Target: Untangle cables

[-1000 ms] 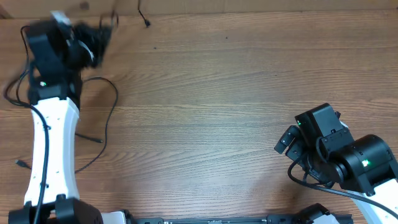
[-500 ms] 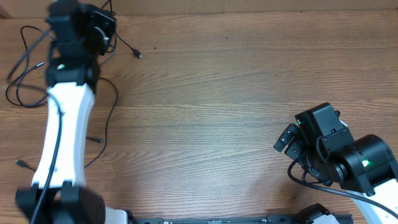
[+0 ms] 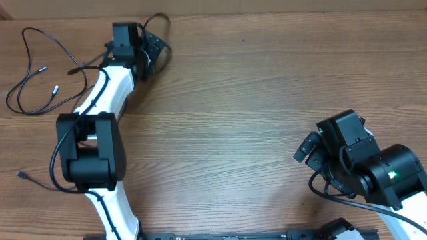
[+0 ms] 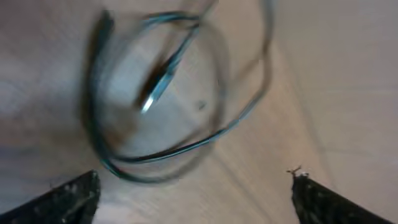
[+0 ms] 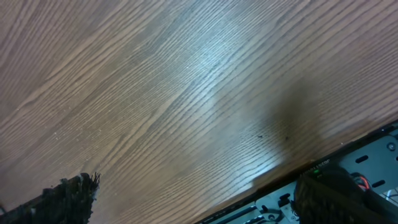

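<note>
The counter (image 5: 186,93) is brown wood with fine straight grain, smooth, with a soft pale sheen across the middle of the right wrist frame. The cables (image 3: 41,69), upper left overhead, are thin black cords, faintly glossy, with small silver metal tips. The left arm (image 3: 110,87) has smooth white plastic shells and matt black joints. The pads (image 5: 71,193) of the right tool (image 5: 199,198) look rough and frayed.

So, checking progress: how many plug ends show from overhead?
3 plug ends: two by the far-left loop, one lower at the left edge; the left arm may hide more.
</note>
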Tool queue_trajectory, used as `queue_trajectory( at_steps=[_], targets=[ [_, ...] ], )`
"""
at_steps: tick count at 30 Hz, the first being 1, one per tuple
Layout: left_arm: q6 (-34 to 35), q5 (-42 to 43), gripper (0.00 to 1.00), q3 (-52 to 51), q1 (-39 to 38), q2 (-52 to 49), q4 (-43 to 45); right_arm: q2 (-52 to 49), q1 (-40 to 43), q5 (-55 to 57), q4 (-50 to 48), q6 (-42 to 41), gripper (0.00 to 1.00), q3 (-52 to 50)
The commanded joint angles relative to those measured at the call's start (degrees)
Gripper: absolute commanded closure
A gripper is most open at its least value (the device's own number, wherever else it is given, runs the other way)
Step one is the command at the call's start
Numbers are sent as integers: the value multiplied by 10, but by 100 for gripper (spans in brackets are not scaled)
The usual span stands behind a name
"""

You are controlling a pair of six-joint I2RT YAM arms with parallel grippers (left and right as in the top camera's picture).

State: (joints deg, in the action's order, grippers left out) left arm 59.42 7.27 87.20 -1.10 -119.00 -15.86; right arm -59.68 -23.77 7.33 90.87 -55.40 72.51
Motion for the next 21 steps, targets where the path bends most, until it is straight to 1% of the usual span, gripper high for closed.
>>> queue_trajectory(
  at_steps=[1, 4, 6, 10, 13, 18, 21],
  targets=[
    [-24, 55, 0, 4, 14, 3, -36, 3, -3, 3, -1, 4, 0, -2],
    [-59, 106, 0, 4, 40, 29, -57, 3, -3, 11, 1, 4, 0, -2],
    [-82, 123, 0, 4, 59, 57, -76, 3, -3, 17, 1, 4, 0, -2],
    [-110, 118, 0, 4, 96, 138, -144, 3, -3, 16, 1, 3, 0, -2],
    [-144, 119, 0, 4, 119, 206, -184, 3, -3, 7, 6, 3, 0, -2],
    [-203, 116, 0, 4, 138, 312, -270, 3, -3, 3, 20, 4, 0, -2],
    [-218, 94, 0, 4, 139, 370, -341, 3, -3, 3, 23, 4, 0, -2]
  ],
)
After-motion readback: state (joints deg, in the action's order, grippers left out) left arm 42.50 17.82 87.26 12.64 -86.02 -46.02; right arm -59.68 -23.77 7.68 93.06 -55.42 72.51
